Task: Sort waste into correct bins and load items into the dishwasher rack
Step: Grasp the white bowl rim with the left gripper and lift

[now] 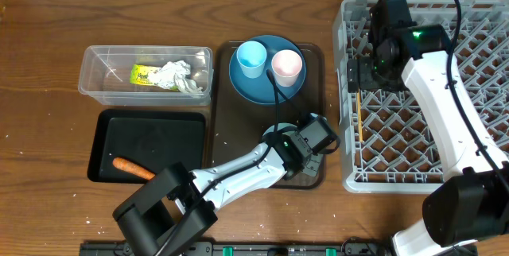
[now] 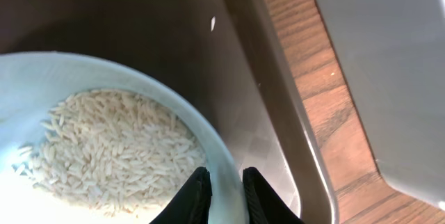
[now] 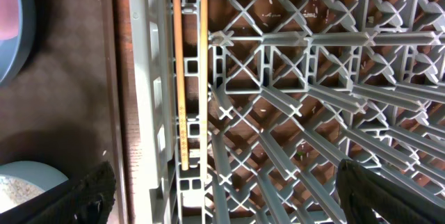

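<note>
Wooden table [image 1: 48,89] carries four things: clear tub [image 1: 86,77] and black tray [image 1: 167,141] left, brown serving tray [image 1: 238,137] centre. Grey rack [image 1: 413,129] fills the right.

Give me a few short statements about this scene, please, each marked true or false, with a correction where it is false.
1. The carrot piece lies in the black tray. True.
2. Both cups stand in the grey rack. False: the light blue cup and pink cup stand on the blue plate.
3. The white bowl holds rice. True.
4. The right jaws are shut on the chopsticks. False: they stand wide open and empty, and the chopsticks lie in the dishwasher rack.
5. The left jaws straddle the white bowl's rim. True.
</note>
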Robot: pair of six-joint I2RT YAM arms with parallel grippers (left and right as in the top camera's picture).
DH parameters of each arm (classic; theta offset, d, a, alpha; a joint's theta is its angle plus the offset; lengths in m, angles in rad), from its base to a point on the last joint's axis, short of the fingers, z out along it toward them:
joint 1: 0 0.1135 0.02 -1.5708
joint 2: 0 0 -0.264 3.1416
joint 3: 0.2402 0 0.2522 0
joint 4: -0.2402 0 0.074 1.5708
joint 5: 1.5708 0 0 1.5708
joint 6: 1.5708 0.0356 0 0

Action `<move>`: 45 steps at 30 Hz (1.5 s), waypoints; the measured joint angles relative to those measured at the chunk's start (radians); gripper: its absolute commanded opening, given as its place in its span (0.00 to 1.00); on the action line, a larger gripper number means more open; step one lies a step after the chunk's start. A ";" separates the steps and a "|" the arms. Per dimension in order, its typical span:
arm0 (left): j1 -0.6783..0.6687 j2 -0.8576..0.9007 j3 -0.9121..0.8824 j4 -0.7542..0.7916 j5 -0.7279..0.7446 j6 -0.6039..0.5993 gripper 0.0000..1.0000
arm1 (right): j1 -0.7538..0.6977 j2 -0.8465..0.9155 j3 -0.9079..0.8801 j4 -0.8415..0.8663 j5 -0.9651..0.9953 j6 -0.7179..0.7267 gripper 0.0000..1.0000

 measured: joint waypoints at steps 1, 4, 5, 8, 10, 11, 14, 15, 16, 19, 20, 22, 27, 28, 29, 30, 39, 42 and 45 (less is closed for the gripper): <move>0.000 0.000 0.000 -0.005 0.000 0.000 0.19 | 0.000 0.000 0.000 0.000 0.000 0.000 0.99; 0.000 0.000 0.000 -0.006 0.000 0.000 0.19 | 0.000 0.000 0.000 0.000 0.000 0.000 0.99; 0.000 0.000 0.000 -0.006 0.000 0.000 0.14 | 0.000 0.000 0.000 0.000 0.000 0.000 0.99; 0.000 0.000 0.000 -0.006 0.000 0.001 0.09 | 0.000 0.000 0.000 0.000 0.000 0.000 0.99; 0.000 0.000 0.000 -0.008 -0.004 0.000 0.06 | 0.000 0.000 0.000 0.000 0.000 0.000 0.99; 0.000 0.000 0.000 -0.008 -0.008 0.003 0.06 | 0.000 0.000 0.000 0.000 0.000 0.000 0.99; 0.000 0.000 0.000 -0.008 -0.012 0.004 0.06 | 0.000 0.000 0.000 0.000 0.000 0.000 0.99; 0.000 0.000 0.000 -0.008 -0.013 0.004 0.06 | 0.000 0.000 0.000 0.000 0.000 0.000 0.99; -0.001 0.000 0.000 -0.009 -0.014 0.004 0.06 | 0.000 0.000 0.000 0.000 0.000 0.000 0.99; -0.001 0.000 0.000 -0.011 -0.019 0.018 0.06 | 0.000 0.000 0.000 0.000 0.000 0.000 0.99; -0.002 0.000 0.000 -0.012 -0.019 0.025 0.06 | 0.000 0.000 0.000 0.000 0.000 0.000 0.99; -0.002 -0.002 0.000 -0.016 -0.022 0.045 0.06 | 0.000 0.000 0.000 0.000 0.000 0.000 0.99; -0.002 -0.025 0.000 -0.036 -0.024 0.075 0.06 | 0.000 0.000 0.000 0.000 0.000 0.000 0.99; -0.002 -0.035 0.000 -0.038 -0.024 0.079 0.06 | 0.000 0.000 0.000 0.000 0.000 0.000 0.99; -0.002 -0.043 0.000 -0.040 -0.023 0.079 0.06 | 0.000 0.000 0.000 0.000 0.000 0.000 0.99; -0.002 -0.058 0.000 -0.045 -0.023 0.079 0.06 | 0.000 0.000 0.000 0.000 0.000 0.000 0.99; 0.039 -0.183 0.000 -0.148 -0.003 0.080 0.06 | 0.000 0.000 0.000 0.000 0.000 0.000 0.99; 0.082 -0.220 0.000 -0.193 -0.002 0.082 0.06 | 0.000 0.000 0.000 0.000 0.000 0.000 0.99; 0.130 -0.261 0.000 -0.239 -0.003 0.094 0.06 | 0.000 0.000 0.000 0.000 0.000 0.000 0.99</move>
